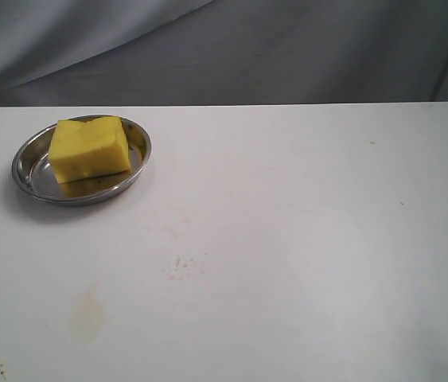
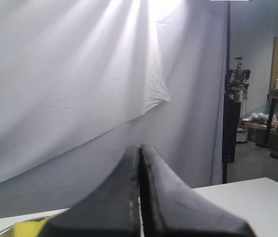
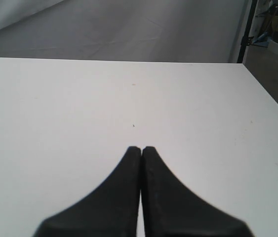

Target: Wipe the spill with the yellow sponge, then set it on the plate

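The yellow sponge (image 1: pixel 88 149) rests on the steel plate (image 1: pixel 23 165) at the bench's (image 1: pixel 303 239) far left, a faint tan stain (image 1: pixel 88 312) nearby; only wrist views show the left hand (image 2: pixel 139 148) and right hand (image 3: pixel 141 148), both closed, empty.

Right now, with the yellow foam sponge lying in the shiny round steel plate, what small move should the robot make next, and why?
Probably just back away and rest; the job looks finished. The yellow foam sponge lies in the round steel plate, only a faint tan stain marks the white table, and the left gripper and right gripper are both shut and empty.
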### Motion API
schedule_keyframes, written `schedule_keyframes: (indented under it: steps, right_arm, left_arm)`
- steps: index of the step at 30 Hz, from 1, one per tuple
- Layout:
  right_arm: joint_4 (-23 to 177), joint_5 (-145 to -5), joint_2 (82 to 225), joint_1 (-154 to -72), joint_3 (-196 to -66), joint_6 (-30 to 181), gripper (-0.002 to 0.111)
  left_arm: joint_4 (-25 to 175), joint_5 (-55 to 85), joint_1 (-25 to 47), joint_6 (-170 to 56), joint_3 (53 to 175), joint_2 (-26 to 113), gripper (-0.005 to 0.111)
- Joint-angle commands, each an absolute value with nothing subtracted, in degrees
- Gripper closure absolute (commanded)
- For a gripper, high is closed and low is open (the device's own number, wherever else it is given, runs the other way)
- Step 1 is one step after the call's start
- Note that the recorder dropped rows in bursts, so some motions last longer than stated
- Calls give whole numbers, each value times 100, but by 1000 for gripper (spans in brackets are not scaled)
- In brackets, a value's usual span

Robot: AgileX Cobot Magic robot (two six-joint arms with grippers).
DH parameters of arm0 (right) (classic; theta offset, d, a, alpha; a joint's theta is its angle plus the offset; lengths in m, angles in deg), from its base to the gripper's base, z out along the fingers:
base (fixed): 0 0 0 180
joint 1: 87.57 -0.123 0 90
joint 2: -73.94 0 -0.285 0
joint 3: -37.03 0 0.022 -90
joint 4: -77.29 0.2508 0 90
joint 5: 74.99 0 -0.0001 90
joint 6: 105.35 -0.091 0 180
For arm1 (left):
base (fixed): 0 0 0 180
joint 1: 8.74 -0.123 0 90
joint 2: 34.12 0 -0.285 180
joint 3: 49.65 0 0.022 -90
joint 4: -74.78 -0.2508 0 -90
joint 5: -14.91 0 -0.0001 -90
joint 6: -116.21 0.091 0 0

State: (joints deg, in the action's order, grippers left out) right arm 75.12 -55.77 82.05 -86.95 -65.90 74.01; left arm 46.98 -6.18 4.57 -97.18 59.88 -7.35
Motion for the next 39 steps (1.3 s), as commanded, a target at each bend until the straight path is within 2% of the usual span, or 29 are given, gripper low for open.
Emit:
schedule_keyframes:
  steps: [1,13,19,23,26,33,39]
  right_arm:
    - [7531,-5591,8172,-8709,-6575,7418,108]
    - [7531,-5591,8172,-8709,-6575,7418,108]
    - [7531,-5591,8172,-8709,-6575,7418,108]
    - [7531,-5591,8172,-8709,-6575,7418,108]
    - [7531,-5591,8172,-8709,-6575,7418,108]
    - [7531,-5591,8172,-8709,-6575,7418,108]
    - [7531,-5591,8172,-8709,-6575,7418,108]
  left_arm:
    - [4674,-433,456,-9826,5970,-819,107]
    - [4451,-268,456,-9620,5970,-819,107]
    - [4444,1166,558,-9673,5970,-917,107]
    - [4458,2197,540,-9801,5806,-1913,107]
    - [4569,2236,235,-9832,5519,-2634,107]
    - [5324,2274,-843,-9832,5313,-2634,107]
    - [5161,2284,-1052,-9571,5313,-2634,107]
